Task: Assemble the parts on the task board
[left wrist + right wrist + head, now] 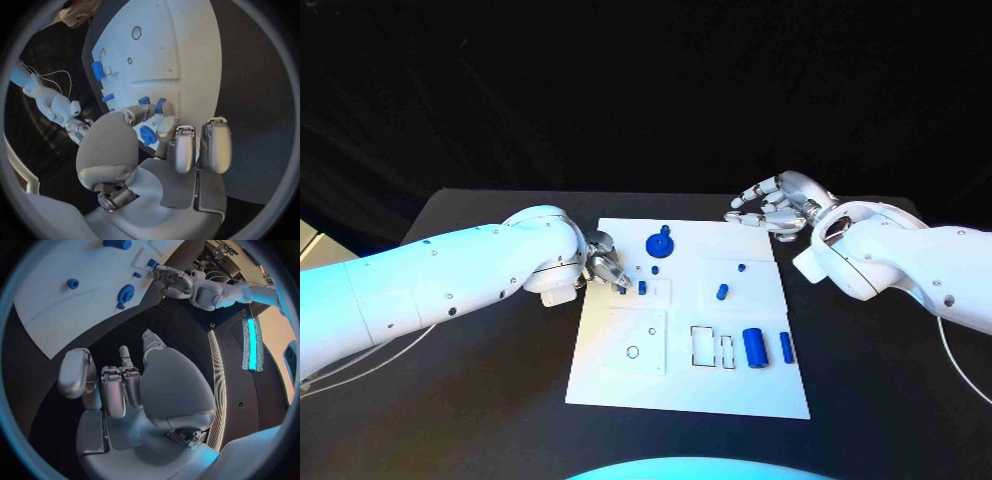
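The white task board (689, 385) lies mid-table. My left hand (606, 265) reaches over its left edge, thumb and a finger closing in on a small upright blue peg (642, 287). In the left wrist view the fingertips (165, 125) touch that peg (161, 105), but I cannot tell whether it is gripped. A round blue part (659, 243) sits at the board's far side, also in the right wrist view (126, 293). My right hand (773, 210) hovers off the board's far right corner, its fingers (115, 390) curled in on nothing.
A small blue piece (721, 291) sits mid-board. A blue cylinder (756, 347) and a slim blue bar (788, 347) lie near the right edge beside narrow slots (702, 345). A plate with a round hole (633, 352) is at the near left.
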